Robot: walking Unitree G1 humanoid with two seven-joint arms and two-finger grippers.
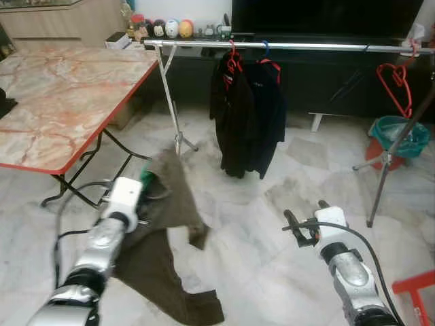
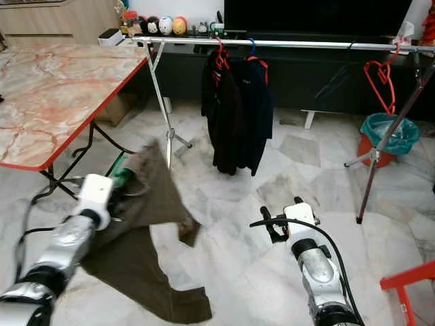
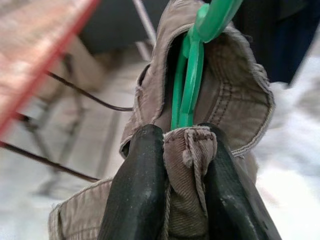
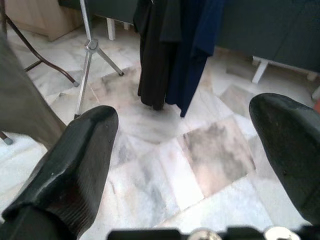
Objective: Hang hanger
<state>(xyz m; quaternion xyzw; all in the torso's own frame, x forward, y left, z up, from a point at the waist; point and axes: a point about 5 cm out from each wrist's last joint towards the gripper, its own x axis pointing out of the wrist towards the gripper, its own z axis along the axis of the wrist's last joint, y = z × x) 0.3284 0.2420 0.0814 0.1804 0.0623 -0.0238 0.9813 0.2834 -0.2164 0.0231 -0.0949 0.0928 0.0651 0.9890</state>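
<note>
The left gripper [image 3: 187, 150] pinches the green hanger [image 3: 192, 75] and brown trousers [image 1: 160, 224]; right gripper [image 4: 190, 145] spread.

Open rail stretch right of the hung clothes

The silver metal clothes rail [image 1: 319, 47] lies bare between the dark hanging garments [image 1: 246, 115] and the red plastic hanger [image 1: 397, 85]; the marble-topped worktop [image 1: 61, 95] crowds its left end.

Right hand [image 4: 185, 165] open above marble floor [image 4: 165, 175].

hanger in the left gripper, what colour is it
Green hanger, clearest in the left wrist view.
</note>
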